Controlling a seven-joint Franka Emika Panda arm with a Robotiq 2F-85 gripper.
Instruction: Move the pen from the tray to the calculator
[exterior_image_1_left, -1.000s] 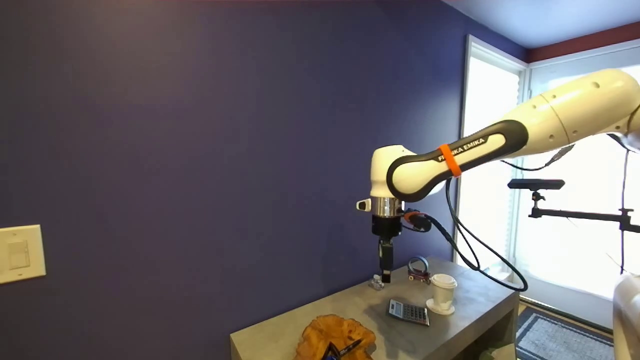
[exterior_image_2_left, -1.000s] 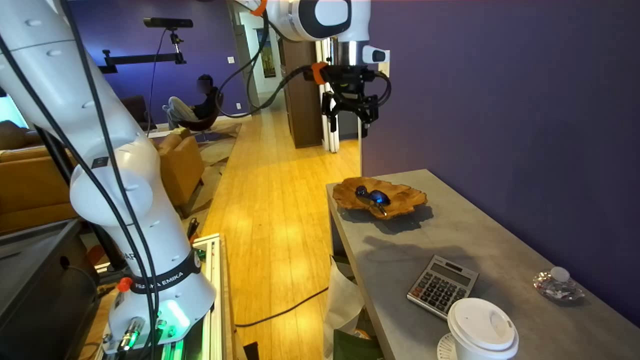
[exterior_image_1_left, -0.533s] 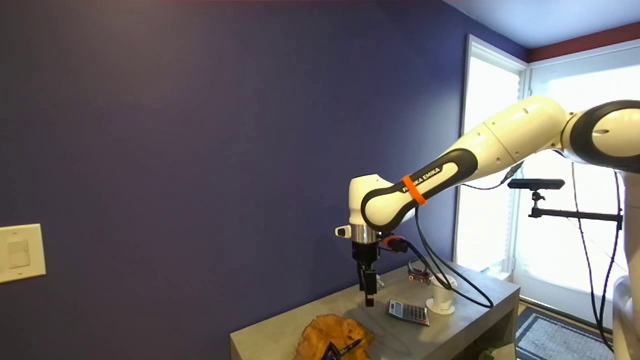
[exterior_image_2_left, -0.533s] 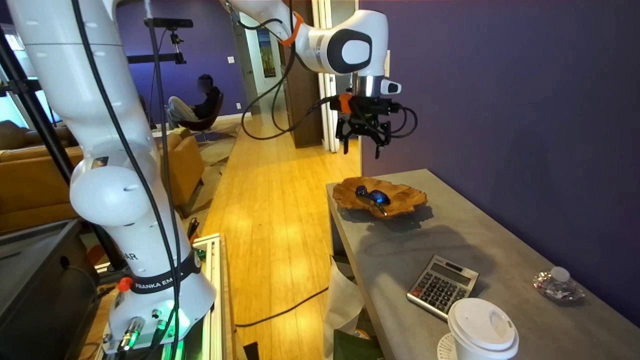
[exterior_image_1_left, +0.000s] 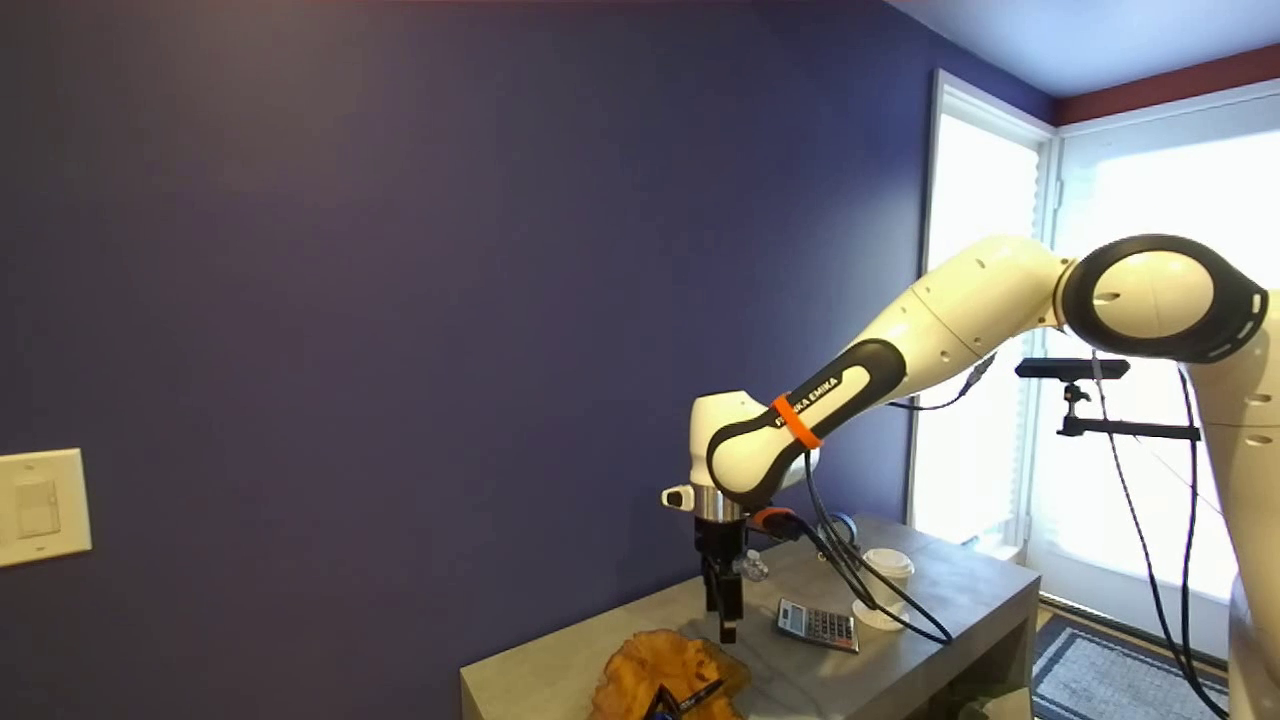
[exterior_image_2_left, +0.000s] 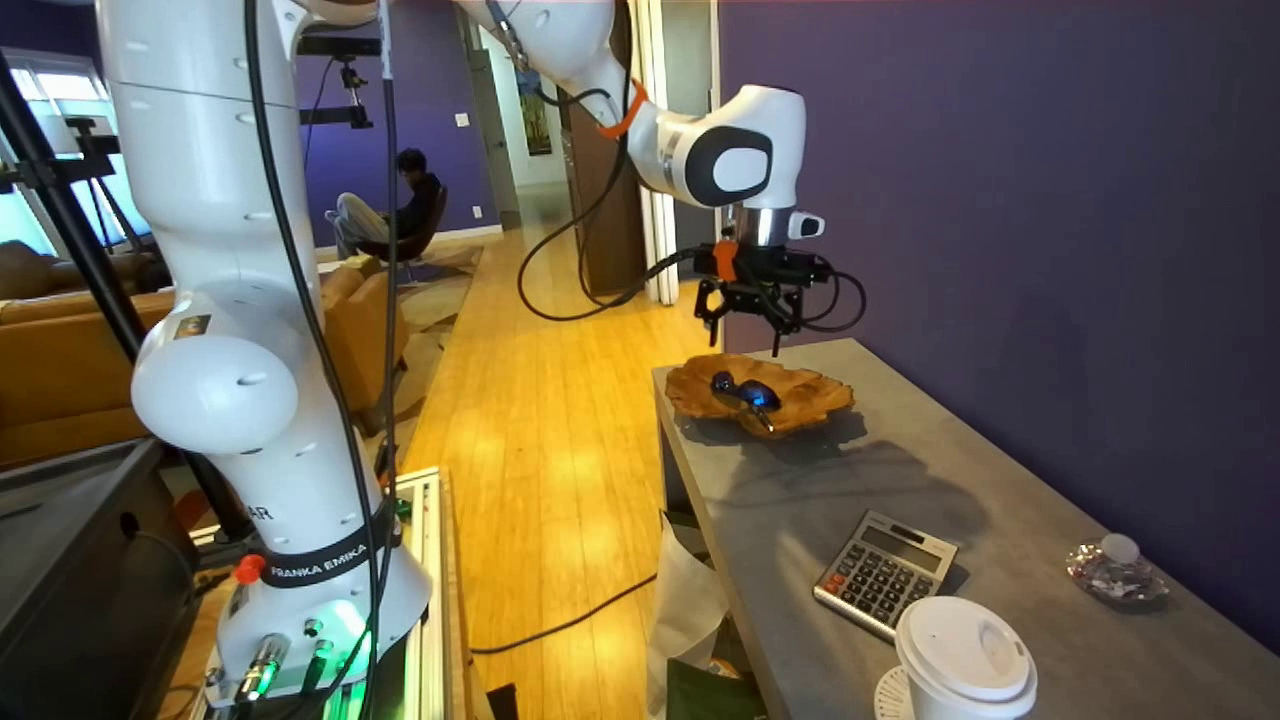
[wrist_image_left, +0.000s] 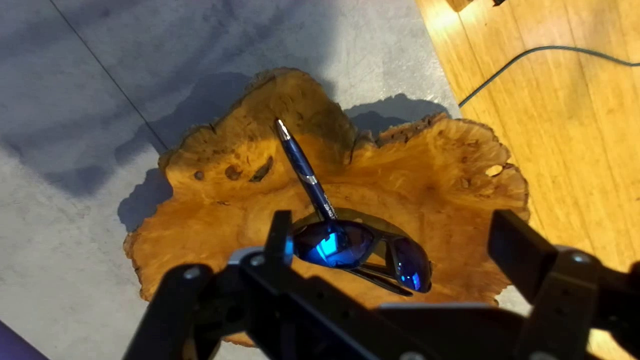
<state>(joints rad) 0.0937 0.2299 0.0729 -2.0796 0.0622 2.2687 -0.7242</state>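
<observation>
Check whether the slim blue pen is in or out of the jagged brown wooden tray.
In: the wrist view shows the blue pen within the rim of the wooden tray.

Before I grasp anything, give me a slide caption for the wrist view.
Claw open above a wooden tray holding a blue pen and blue-lensed sunglasses.

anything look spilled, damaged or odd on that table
The clear bottle by the wall: it looks squat and crumpled, as if squashed. The pen in the tray runs up to the sunglasses, perhaps tucked under. No spill shows.
</observation>
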